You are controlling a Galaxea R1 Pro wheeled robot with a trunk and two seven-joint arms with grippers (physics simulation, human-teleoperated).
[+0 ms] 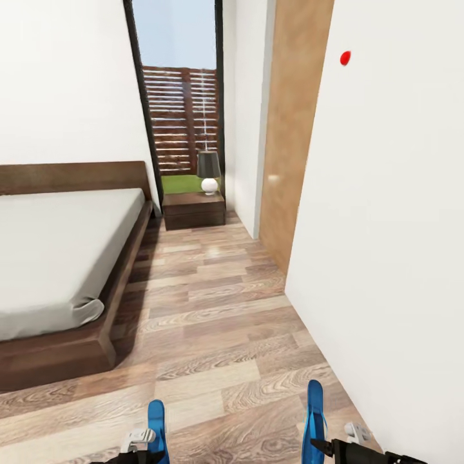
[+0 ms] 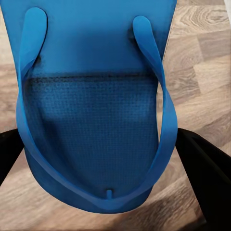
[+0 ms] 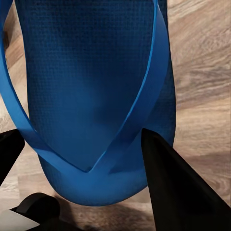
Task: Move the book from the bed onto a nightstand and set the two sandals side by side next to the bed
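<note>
I hold one blue sandal in each gripper at the bottom of the head view, above the wood floor. The left sandal sits toe-end between the black fingers of my left gripper, which is shut on it. My right gripper is shut on the right sandal in the same way. The bed with its pale grey mattress lies at the left. A dark brown nightstand stands at the far end beside the headboard. The book is out of view.
A lamp with a dark shade and white base stands on the nightstand in front of a tall window. A white wall and a wooden door run close along the right. A wood-plank floor aisle lies between bed and wall.
</note>
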